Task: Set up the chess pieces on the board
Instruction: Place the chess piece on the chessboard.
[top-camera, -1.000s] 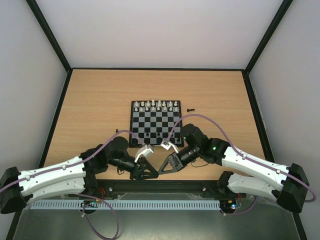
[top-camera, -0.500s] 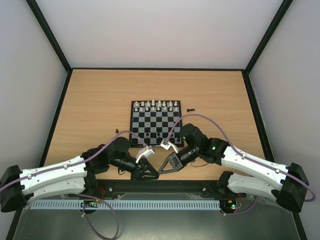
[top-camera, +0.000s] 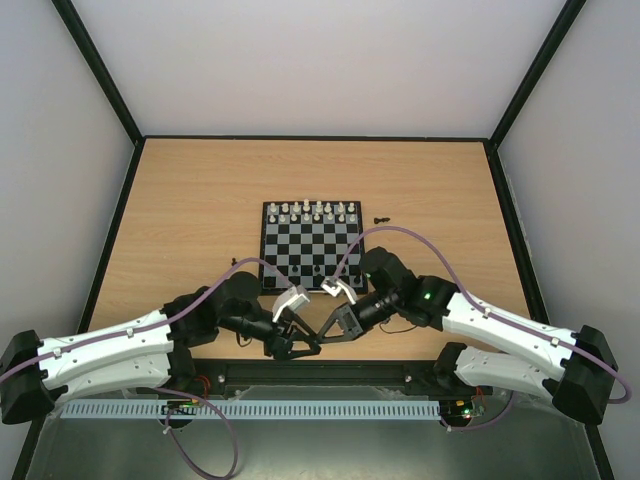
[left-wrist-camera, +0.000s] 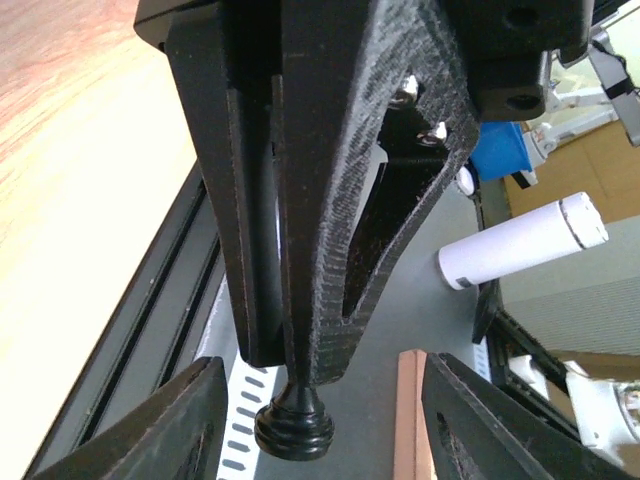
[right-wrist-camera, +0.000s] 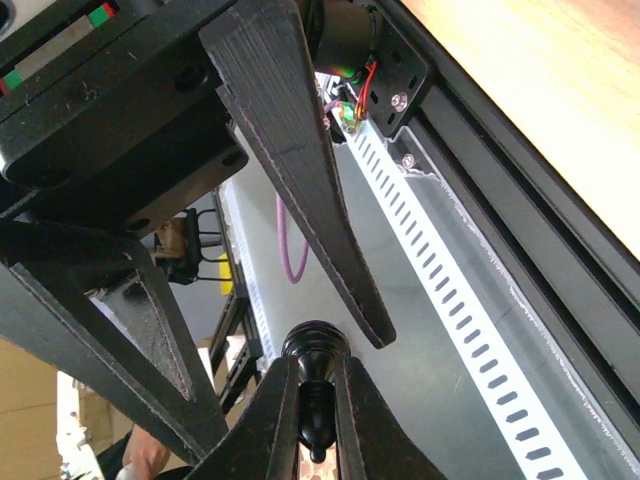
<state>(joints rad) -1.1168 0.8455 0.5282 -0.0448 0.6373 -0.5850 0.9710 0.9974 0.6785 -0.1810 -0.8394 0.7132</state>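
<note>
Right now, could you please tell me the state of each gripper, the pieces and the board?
left gripper: open, fingers either side of the piece, not gripping it.
right gripper: shut on the black piece.
black piece: held in the air by the right gripper only.
board: flat on the table, partly set.
white pieces: standing in the board's two far rows.

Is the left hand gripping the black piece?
No: in the left wrist view the left hand stands open either side of the black piece, which the right hand pinches.
</note>
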